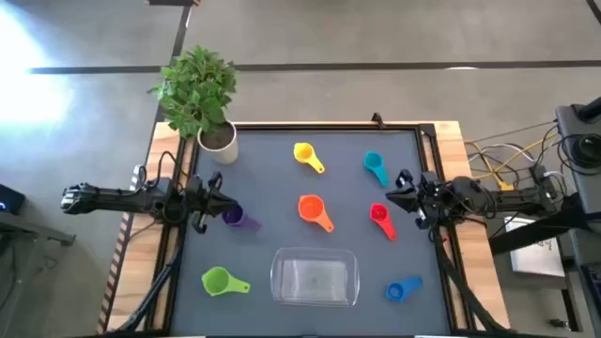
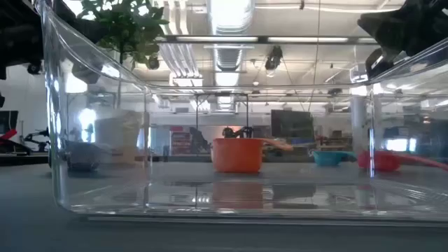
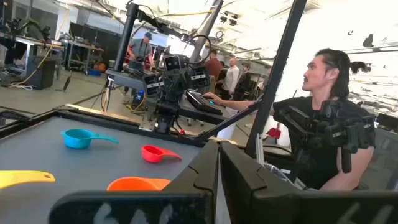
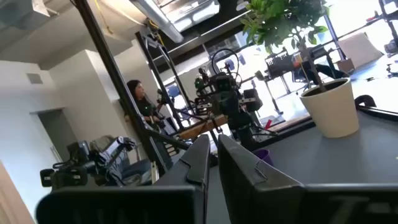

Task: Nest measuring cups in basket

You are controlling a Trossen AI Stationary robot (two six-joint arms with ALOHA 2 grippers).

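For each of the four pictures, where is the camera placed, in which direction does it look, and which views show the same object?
High view: above the table, looking straight down; both arms show, left gripper near the purple cup, right gripper near the red cup.
Low view: at table height, looking through the basket at the orange cup.
Left wrist view: looks across the table; own jaws shut; a seated person beyond.
Right wrist view: looks toward the plant pot; own jaws shut.
Shared: high, low and left wrist views show the orange cup.

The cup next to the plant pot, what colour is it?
Purple; the high view shows it best, beside the white plant pot.
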